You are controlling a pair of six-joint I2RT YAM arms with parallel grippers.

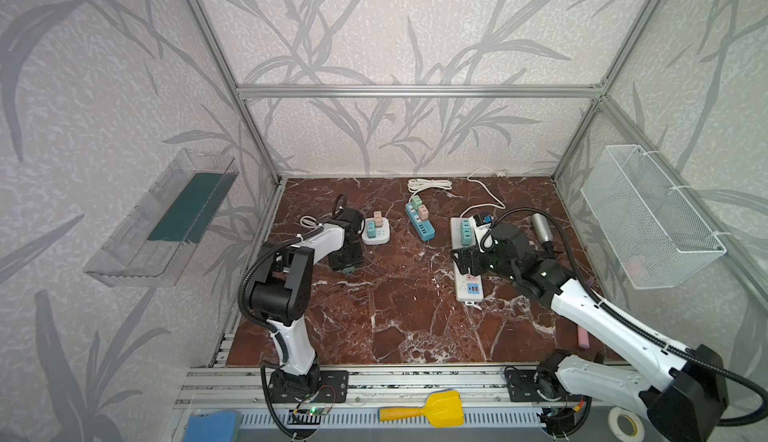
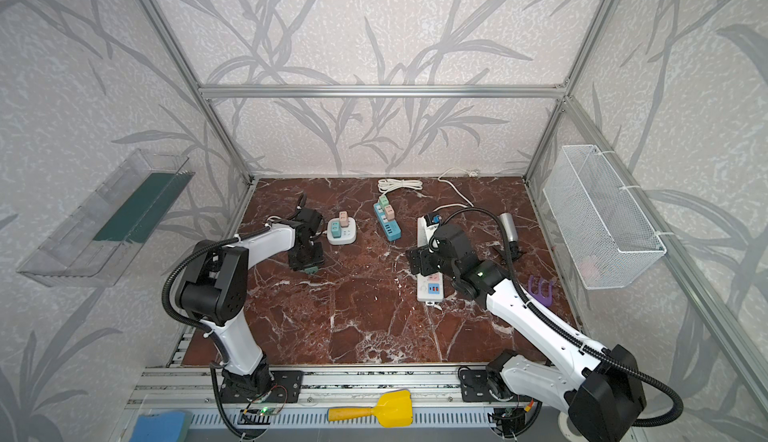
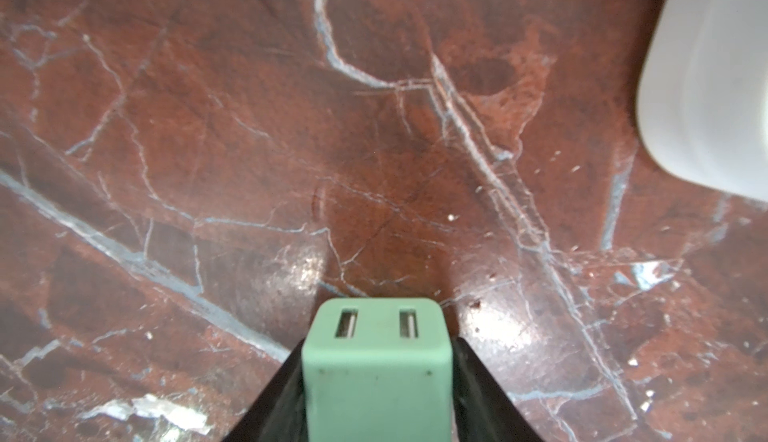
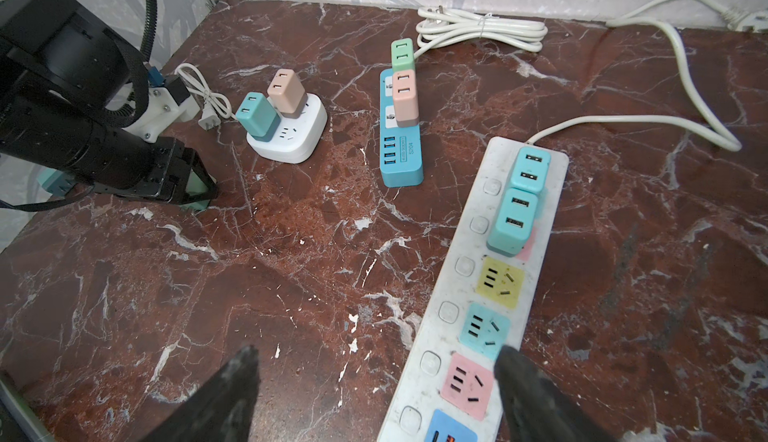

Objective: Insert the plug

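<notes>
- Both top views: high above the front edge of the tabletop [image 1: 395,315], looking down, nearly identical.
- Left wrist: close, facing down.
- Right wrist: low, facing the back edge.

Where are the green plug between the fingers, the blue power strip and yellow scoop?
green plug [image 3: 376,377], left wrist view, side face
blue power strip [image 4: 401,155], right wrist view, USB end
yellow scoop [image 1: 445,408], a top view, blade

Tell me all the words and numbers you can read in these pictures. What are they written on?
"S204": on the blue power strip, printed beside its row of small ports.
Boxed label next to "S204" on the same strip: too small to read.
White power strip: no writing that can be read.
Nothing else in any view carries readable text.
</notes>
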